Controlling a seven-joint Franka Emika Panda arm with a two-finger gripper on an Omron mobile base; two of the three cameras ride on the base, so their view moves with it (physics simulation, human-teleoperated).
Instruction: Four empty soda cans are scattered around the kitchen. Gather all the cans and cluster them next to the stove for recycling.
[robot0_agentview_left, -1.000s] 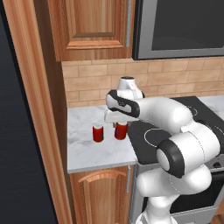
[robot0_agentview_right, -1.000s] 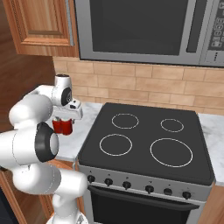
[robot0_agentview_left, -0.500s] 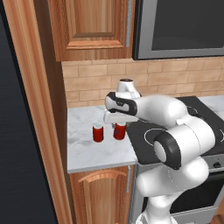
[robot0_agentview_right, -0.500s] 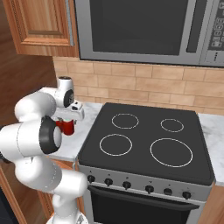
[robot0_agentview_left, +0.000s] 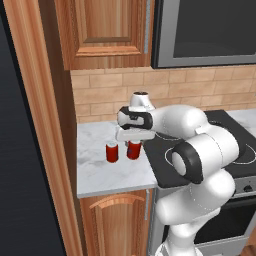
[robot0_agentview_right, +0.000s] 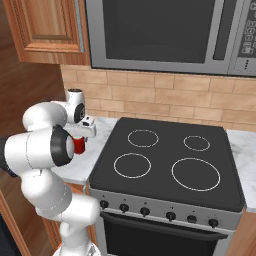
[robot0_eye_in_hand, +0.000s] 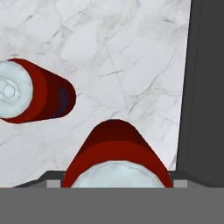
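One red soda can stands on the marble counter (robot0_agentview_left: 97, 172) just left of the stove (robot0_agentview_right: 165, 150), and another is held in the air above the counter. My gripper (robot0_agentview_left: 133, 144) reaches straight down over the soda can (robot0_agentview_left: 133, 150) nearest the black cooktop edge and is shut on it, a finger on each side. In the hand view this can (robot0_eye_in_hand: 116, 148) sits between the jaws of the gripper (robot0_eye_in_hand: 116, 177), its silver top close to the camera, with the stove's edge (robot0_eye_in_hand: 205, 87) to its right. The other can (robot0_agentview_left: 112, 152) stands a short gap to the left and shows again in the hand view (robot0_eye_in_hand: 39, 94). In the right base view the held can (robot0_agentview_right: 78, 145) peeks out behind my arm.
A steel microwave (robot0_agentview_right: 165, 35) hangs above the stove. A wooden wall cabinet (robot0_agentview_left: 105, 30) hangs over the counter, and a tall wooden panel (robot0_agentview_left: 35, 125) bounds it on the left. Brick backsplash (robot0_agentview_left: 100, 97) runs behind. Marble counter lies in front of the cans.
The hand has crept slightly left with the can in it, toward the other can, and the elbow has swung. The left can has not moved.
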